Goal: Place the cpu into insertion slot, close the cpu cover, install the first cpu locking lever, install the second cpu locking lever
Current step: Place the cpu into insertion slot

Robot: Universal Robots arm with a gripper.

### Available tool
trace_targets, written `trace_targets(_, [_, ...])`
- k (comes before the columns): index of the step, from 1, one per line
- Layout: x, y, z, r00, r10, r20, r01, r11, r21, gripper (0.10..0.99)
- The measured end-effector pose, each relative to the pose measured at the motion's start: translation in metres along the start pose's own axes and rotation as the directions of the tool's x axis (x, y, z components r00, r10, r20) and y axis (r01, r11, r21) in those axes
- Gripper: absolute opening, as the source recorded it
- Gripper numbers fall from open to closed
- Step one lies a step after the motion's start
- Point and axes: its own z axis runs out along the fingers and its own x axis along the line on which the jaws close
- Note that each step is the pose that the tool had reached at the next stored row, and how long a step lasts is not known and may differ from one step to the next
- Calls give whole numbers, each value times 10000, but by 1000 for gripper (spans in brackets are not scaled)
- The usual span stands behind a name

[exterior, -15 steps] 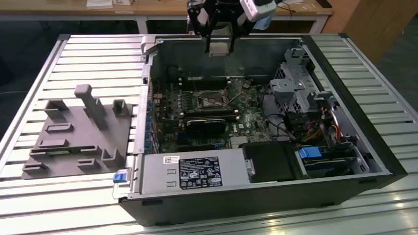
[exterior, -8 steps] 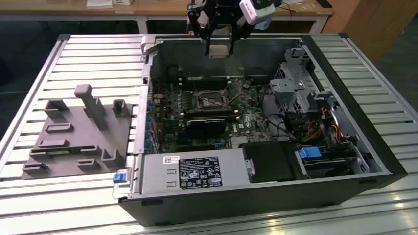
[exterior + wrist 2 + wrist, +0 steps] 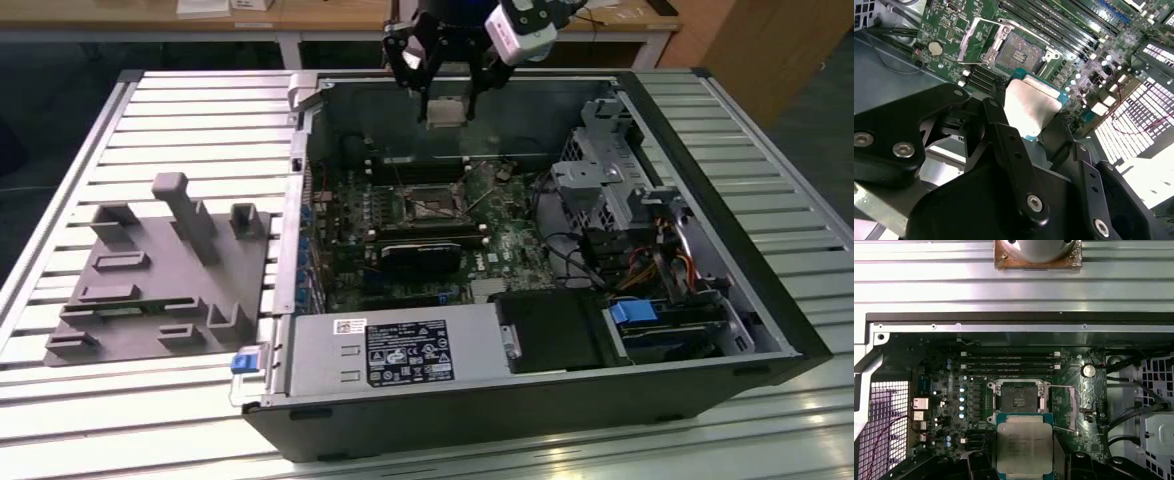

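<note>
Black pincer (image 3: 1030,117) grips the flat, square, silver-grey cpu (image 3: 1024,447), green-edged.

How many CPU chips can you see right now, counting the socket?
1. The cpu is clamped in the gripper, raised over the motherboard. The insertion slot holds no chip; its cpu cover stands open. Another could lie hidden elsewhere in the case.

**Case and fixture**

A dark open computer case (image 3: 534,425) lies on a slatted silver metal table (image 3: 187,110), showing its green motherboard (image 3: 350,270) and grey boxy power supply (image 3: 320,360). A grey plastic fixture (image 3: 147,300) rests beside it, at the exterior view's left.
</note>
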Motion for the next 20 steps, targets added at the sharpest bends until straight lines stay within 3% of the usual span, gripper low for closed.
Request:
trace_targets(12, [43,-16,171,10000,-9,81,9,10000,-2,537])
trace_targets(20, [44,-22,226,9999,104,101,-104,9999,-3,537])
